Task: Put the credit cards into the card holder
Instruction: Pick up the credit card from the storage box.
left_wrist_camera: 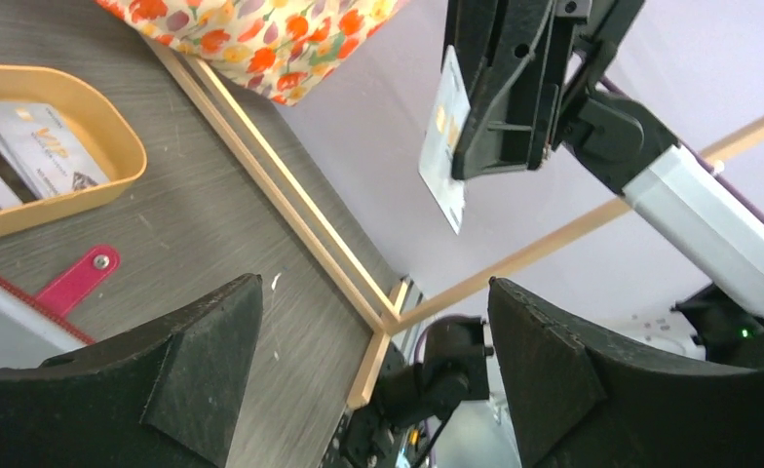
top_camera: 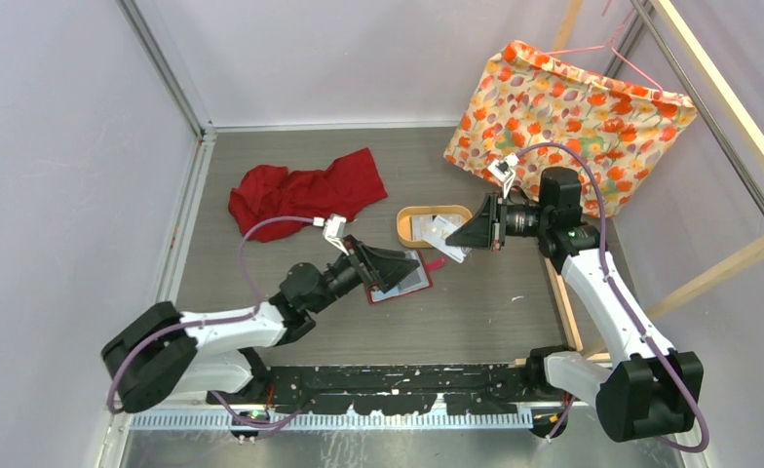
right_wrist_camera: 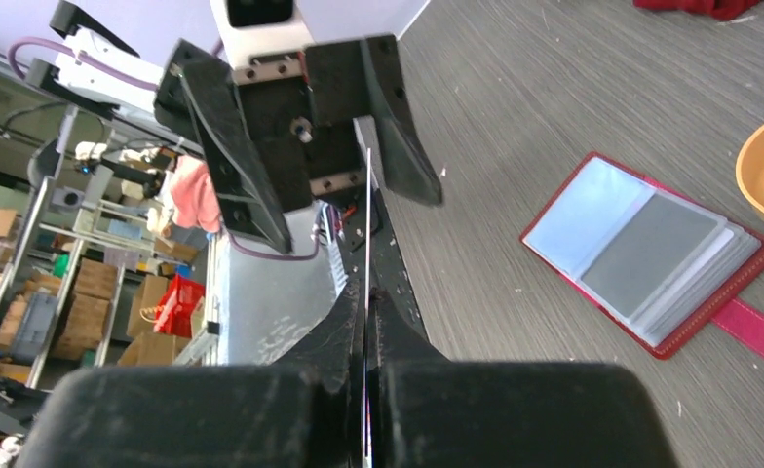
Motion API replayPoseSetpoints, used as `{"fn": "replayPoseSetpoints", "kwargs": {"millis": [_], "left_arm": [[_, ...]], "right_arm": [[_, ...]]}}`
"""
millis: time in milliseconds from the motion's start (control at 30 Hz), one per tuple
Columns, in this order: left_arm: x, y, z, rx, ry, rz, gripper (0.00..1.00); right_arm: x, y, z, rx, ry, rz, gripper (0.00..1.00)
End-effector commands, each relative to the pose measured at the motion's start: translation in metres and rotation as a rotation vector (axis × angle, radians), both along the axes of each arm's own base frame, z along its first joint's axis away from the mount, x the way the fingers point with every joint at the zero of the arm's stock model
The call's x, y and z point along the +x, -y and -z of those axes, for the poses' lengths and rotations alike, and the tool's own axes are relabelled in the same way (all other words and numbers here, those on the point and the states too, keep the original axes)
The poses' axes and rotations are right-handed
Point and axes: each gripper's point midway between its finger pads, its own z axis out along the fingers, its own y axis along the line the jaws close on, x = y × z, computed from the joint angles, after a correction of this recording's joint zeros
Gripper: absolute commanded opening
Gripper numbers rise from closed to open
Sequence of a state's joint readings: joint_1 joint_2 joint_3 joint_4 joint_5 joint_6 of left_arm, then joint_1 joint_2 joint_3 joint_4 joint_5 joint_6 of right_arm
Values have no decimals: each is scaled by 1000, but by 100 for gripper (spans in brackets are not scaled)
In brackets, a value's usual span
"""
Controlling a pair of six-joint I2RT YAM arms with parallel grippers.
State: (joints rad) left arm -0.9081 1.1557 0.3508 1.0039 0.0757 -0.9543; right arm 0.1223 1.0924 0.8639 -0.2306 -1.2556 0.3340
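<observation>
The right gripper [top_camera: 459, 237] is clamped tight on one credit card [left_wrist_camera: 439, 161], a pale card held off the table [top_camera: 476, 312] and pinched by one end, with the rest sticking out past the fingertips. In its own wrist camera the card shows only as a thin edge-on line between the pressed fingers. The left gripper [left_wrist_camera: 373, 292] faces it with its jaws spread wide and nothing between them.

The card holder [right_wrist_camera: 641, 253] lies open and flat on the table, clear pockets up (a grey card shows through one of them). Its snap tab [right_wrist_camera: 753, 331] is stretched out to the side. From above, the left gripper overlaps the holder's left part, but the right wrist view shows nothing resting on it.

More credit cards [left_wrist_camera: 42, 146] lie in the oval tan tray [left_wrist_camera: 130, 146] just behind the holder. A crumpled red cloth [top_camera: 305, 190] sits farther back on the left, and a floral fabric bag [top_camera: 568, 107] at the back right.
</observation>
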Motion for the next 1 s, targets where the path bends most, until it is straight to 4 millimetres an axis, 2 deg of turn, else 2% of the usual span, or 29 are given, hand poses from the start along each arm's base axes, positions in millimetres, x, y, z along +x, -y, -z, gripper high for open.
{"fn": "replayPoseSetpoints", "kwargs": {"millis": [0, 167, 267, 367, 633, 667, 767, 800, 833, 867, 900, 967], "left_arm": [[19, 3, -69, -224, 125, -91, 85], [34, 24, -83, -286, 93, -80, 78], [41, 31, -83, -328, 60, -74, 70], [43, 33, -81, -364, 33, -67, 60], [40, 45, -80, -365, 23, -8, 48], [40, 46, -80, -363, 26, -6, 43], [38, 47, -81, -356, 42, 2, 6], [39, 47, -80, -352, 46, -1, 1], [36, 47, -80, -341, 61, 9, 1], [34, 47, -79, -328, 73, 20, 0], [34, 45, -77, -316, 81, 22, 0], [36, 39, -67, -283, 66, 24, 0]], "right_arm": [[2, -2, -23, 54, 11, -6, 1], [3, -2, -26, 60, 0, -4, 1], [3, -3, -29, 63, -2, -3, 1], [4, -3, -29, 64, -6, -4, 1], [7, -3, -26, 66, -23, 6, 1], [8, -3, -25, 65, -26, 6, 1], [9, -3, -23, 64, -29, 11, 1], [9, -3, -22, 64, -31, 11, 1], [9, -3, -22, 64, -28, 8, 1], [8, -3, -21, 63, -20, 2, 3], [6, -3, -19, 57, -19, -4, 10], [1, -1, -12, 26, -7, -21, 29]]}}
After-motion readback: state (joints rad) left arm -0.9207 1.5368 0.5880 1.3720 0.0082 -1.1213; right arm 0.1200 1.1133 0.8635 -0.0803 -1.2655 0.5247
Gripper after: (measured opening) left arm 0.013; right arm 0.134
